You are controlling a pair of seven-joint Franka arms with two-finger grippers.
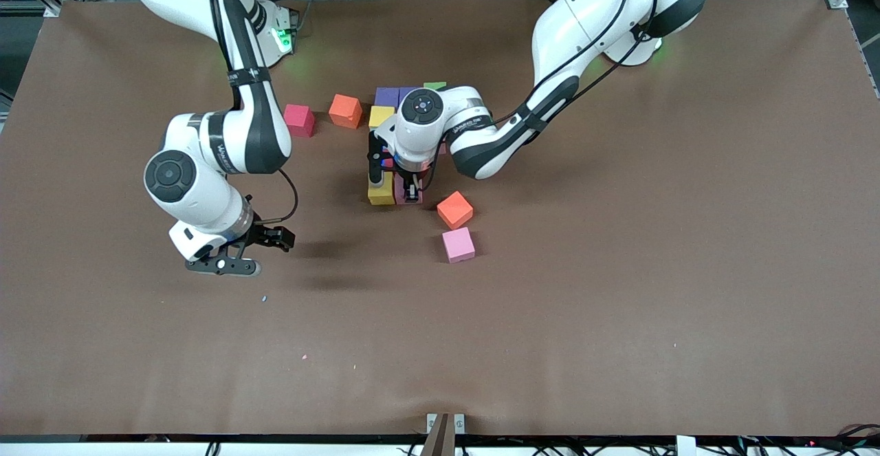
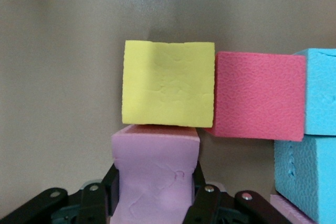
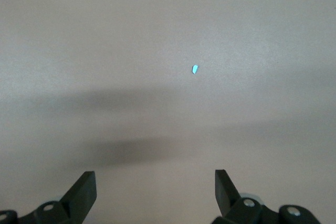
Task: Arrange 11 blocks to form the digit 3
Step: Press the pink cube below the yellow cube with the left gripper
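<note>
Front view: the left gripper (image 1: 411, 193) is down at the block cluster, beside a yellow block (image 1: 381, 190); the right gripper (image 1: 237, 253) waits over bare table (image 1: 619, 305), with loose orange (image 1: 455, 209) and pink (image 1: 458, 245) blocks nearby.

Left wrist view: its fingers (image 2: 205, 195) pinch a lilac block (image 2: 156, 174) flush against yellow, likely extending the digit; a red block (image 2: 260, 95) crowds one side.

Right wrist view: jaws spread, empty.

The only writing that shows is a line of white letters on a black band of each arm in the front view. One line sits on the right arm (image 1: 227, 150) and one on the left arm (image 1: 474, 124). The letters are too small to read, and the blocks (image 1: 457, 209) have no words or numbers on them.
</note>
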